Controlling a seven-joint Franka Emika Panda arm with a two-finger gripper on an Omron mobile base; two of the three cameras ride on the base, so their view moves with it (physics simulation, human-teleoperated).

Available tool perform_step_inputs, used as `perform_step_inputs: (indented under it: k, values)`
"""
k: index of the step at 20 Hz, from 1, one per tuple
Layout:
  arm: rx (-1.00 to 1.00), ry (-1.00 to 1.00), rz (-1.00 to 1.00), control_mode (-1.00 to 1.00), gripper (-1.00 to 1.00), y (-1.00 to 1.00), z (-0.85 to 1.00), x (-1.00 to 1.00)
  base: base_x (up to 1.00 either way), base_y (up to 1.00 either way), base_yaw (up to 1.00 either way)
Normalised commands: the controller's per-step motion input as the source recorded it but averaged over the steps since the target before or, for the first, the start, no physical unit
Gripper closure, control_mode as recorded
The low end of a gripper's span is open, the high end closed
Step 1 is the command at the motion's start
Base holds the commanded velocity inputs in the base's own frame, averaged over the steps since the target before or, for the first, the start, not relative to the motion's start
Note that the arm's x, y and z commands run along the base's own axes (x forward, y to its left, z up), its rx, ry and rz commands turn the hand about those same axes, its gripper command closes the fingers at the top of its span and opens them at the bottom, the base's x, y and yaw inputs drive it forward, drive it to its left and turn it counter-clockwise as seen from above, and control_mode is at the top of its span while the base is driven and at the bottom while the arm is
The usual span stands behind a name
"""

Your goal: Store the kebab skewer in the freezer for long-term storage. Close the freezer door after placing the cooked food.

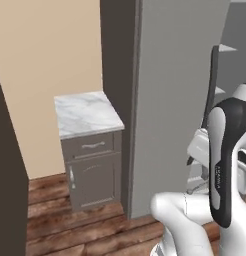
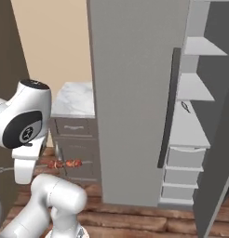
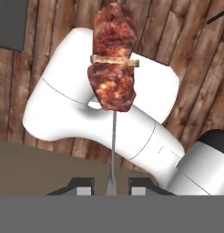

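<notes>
One thin metal kebab skewer (image 3: 113, 82) with reddish-brown meat sits clamped in your tool (image 3: 111, 187), pointing toward three o'clock; the grey freezer's white shelves (image 2: 194, 88) lie at two o'clock.

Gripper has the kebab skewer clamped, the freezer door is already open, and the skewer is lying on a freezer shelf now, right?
Not on a shelf. The hand view shows the kebab skewer clamped in the gripper over the wood floor. The freezer door is open.
</notes>
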Motion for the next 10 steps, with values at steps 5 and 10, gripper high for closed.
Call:
perform_step_inputs:
  k: [5, 10]
  values:
    - [0.00, 0.00, 0.00, 1.00, 1.00, 0.00, 0.00, 0.00, 0.06, -0.67, 0.06]
    - [0.00, 0.00, 0.00, 1.00, 1.00, 0.00, 0.00, 0.00, 0.21, -0.52, 0.07]
